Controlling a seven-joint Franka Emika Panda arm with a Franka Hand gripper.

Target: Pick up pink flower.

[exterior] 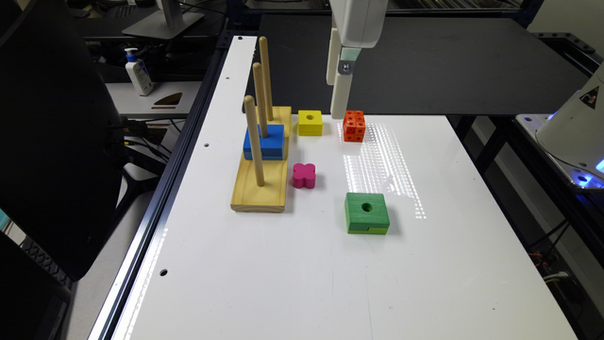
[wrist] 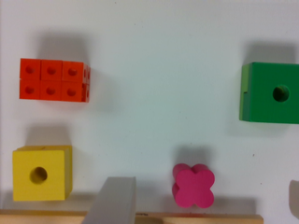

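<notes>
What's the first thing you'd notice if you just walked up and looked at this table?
Probably the bright blocks on the white table: the pink flower sits beside the wooden peg stand, with a green block nearer the camera. Farther back, a yellow block and an orange studded cube sit below the white gripper.

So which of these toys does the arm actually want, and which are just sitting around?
Part of the job:
- pink flower, alone on the white table
- gripper, raised above the table near the orange cube

Just lying about:
- orange studded cube
- yellow block
- green block
- blue block on the wooden peg stand
</notes>
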